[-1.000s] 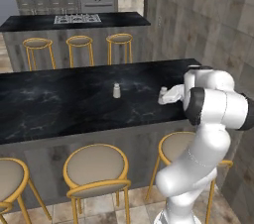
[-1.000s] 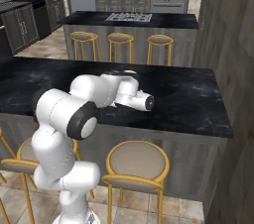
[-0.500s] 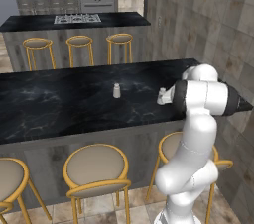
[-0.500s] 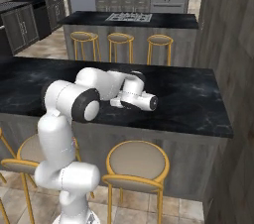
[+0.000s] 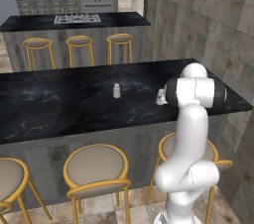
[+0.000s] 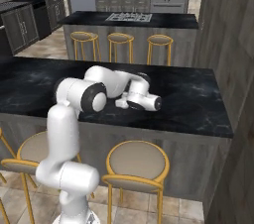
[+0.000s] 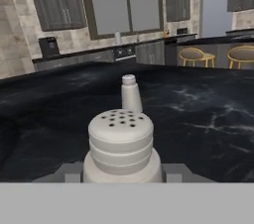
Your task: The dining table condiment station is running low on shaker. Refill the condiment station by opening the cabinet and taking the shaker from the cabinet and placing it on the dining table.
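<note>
A white robot arm is reaching low across the dining table (image 5: 59, 104), a long glossy black marble tabletop with round gold-framed stools (image 5: 96, 168) along its near side. The gripper (image 7: 122, 171) is pinching the shaker (image 7: 120, 148), a pale cylinder with a perforated top. In the hand view it is sitting large at the 6 o'clock edge, between the finger tips. In the left base view the shaker (image 5: 161, 97) is showing as a pale shape just at 9 o'clock of the arm's dark wrist joint, low over the marble; whether its base is touching the surface cannot be told.

A second shaker (image 5: 116, 90) is standing upright on the tabletop, near the held one's 9 o'clock, and in the hand view it (image 7: 131, 92) is rising just beyond the held one. The arm is probably bringing the new shaker beside it so the condiments are grouped together. Placement looks nearly done; release is the remaining step.
</note>
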